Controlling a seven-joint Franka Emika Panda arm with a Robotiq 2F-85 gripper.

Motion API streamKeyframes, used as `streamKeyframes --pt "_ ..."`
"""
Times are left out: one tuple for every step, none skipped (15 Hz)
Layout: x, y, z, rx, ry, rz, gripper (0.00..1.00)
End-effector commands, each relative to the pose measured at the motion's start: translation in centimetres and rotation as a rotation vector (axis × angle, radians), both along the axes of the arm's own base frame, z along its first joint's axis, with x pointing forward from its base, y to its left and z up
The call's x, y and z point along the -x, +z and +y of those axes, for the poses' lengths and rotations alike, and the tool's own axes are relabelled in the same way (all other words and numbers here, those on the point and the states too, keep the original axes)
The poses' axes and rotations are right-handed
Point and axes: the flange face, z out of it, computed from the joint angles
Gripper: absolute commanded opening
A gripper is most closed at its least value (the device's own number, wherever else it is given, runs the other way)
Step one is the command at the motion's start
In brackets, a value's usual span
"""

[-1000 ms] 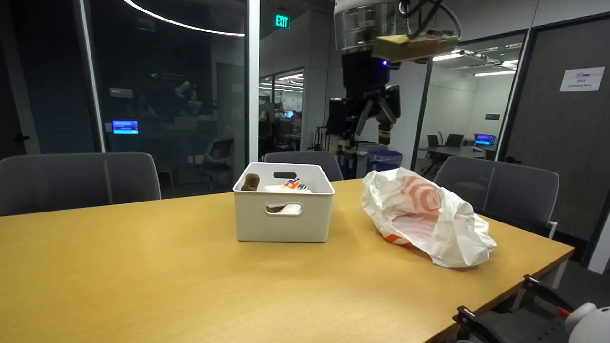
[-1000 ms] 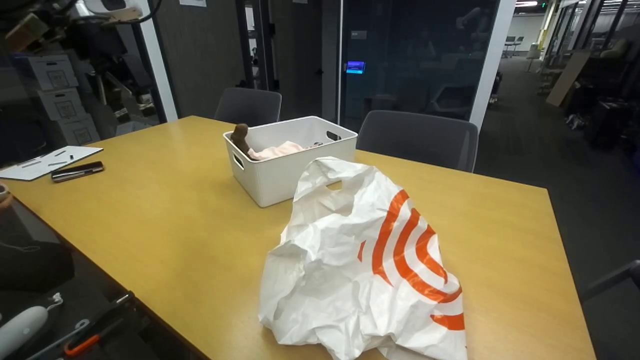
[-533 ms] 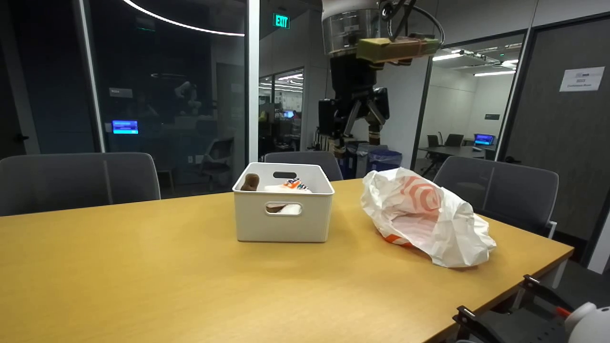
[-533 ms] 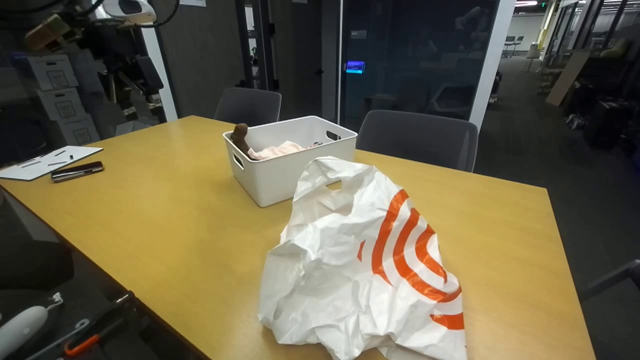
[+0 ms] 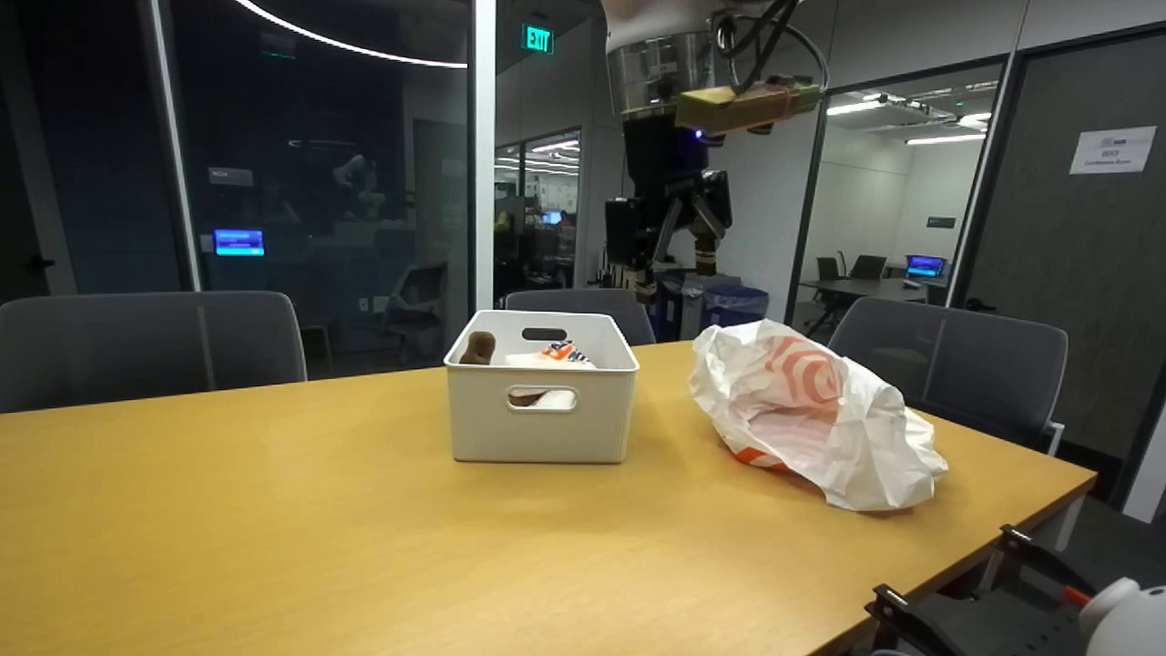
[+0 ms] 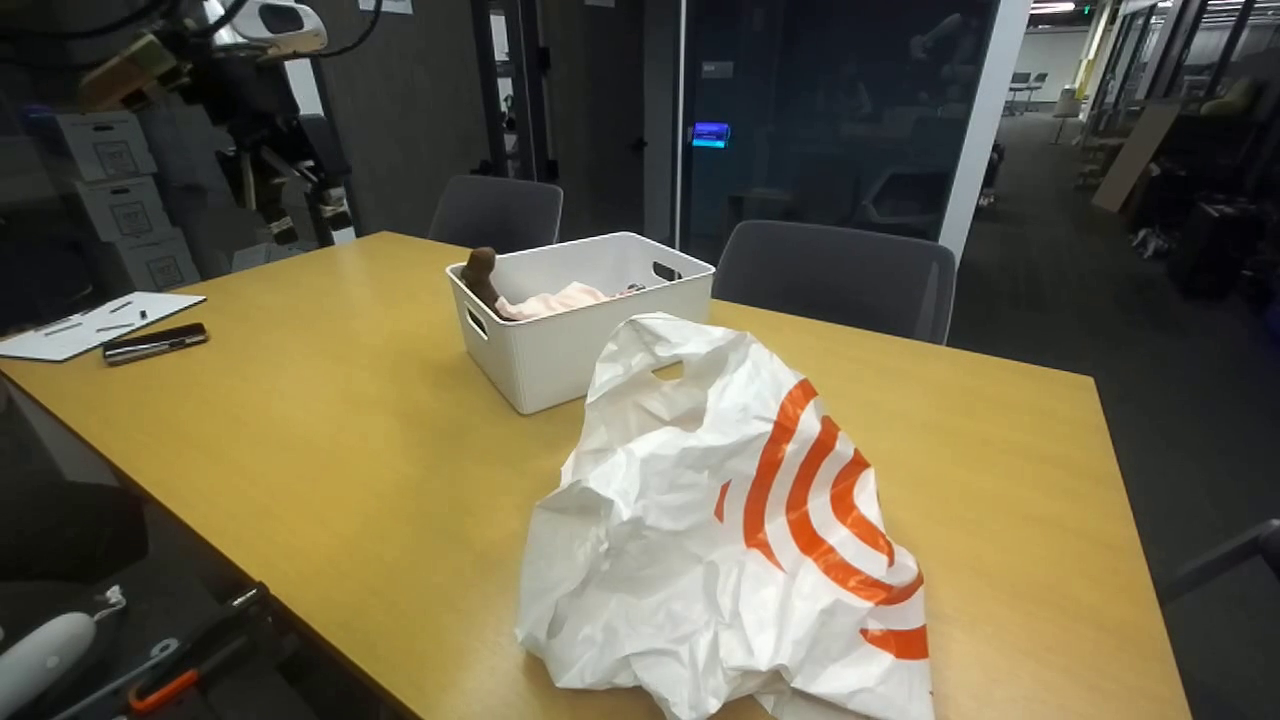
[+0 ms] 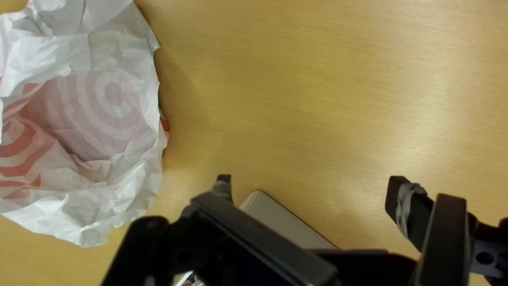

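My gripper (image 5: pixel 676 277) hangs in the air above the table, its jaws wide apart with nothing between them; in the wrist view the gripper (image 7: pixel 309 182) shows tan table below. Nearest beneath it are a white bin (image 5: pixel 542 439) and a crumpled white plastic bag (image 6: pixel 720 520) with red-orange rings. The bag's mouth gapes in the wrist view, left of the fingers; one corner of the bin (image 7: pixel 285 222) shows partly behind a finger. Inside the bin, a brown item (image 6: pixel 480 272) leans at one end, beside pale pink cloth (image 6: pixel 560 300). The bin's floor is hidden.
The wooden table (image 5: pixel 319 528) carries a white sheet or board (image 6: pixel 90 325) and a dark case (image 6: pixel 155 344) near one edge. Grey chairs (image 5: pixel 150 346) stand around it. Tools and a white device (image 6: pixel 45 655) lie beside the table's edge.
The arm has shifted left and slightly lower in an exterior view, and rightward in the matching exterior view, nearing the bin. Its jaws stay apart. Bag and bin have not moved.
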Motion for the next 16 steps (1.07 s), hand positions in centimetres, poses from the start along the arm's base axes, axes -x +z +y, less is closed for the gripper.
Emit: streamKeyframes --pt "-5.9 0.1 0.3 0.015 0.021 0.024 1.00" --pt "-7.2 0.3 0.1 0.021 0.036 0.018 1.00" --pt "-8.5 0.4 0.2 0.012 0.049 0.018 1.00" --pt "-9.8 0.5 0.3 0.010 0.071 0.018 1.00" --pt "-11.0 0.5 0.6 -0.001 0.092 0.021 1.00" --pt "-12.0 0.6 1.0 -0.018 0.114 0.021 1.00" --pt "-12.9 0.7 1.6 -0.038 0.137 0.017 1.00" --pt "-13.7 0.7 2.3 -0.050 0.164 0.013 1.00" --pt "-14.4 0.7 3.1 -0.060 0.197 0.006 1.00" --pt "-15.0 0.5 4.1 -0.057 0.236 -0.001 1.00" --pt "-15.5 0.4 4.8 -0.046 0.264 0.001 1.00" --pt "-15.9 0.2 5.5 -0.034 0.286 0.015 1.00" --pt "-15.8 0.2 5.9 -0.025 0.291 0.028 1.00" --pt "-14.6 -0.2 4.7 -0.049 0.254 0.019 1.00" --pt "-14.9 -0.4 5.2 -0.045 0.265 0.028 1.00" --pt "-15.0 -0.6 5.6 -0.044 0.271 0.031 1.00"
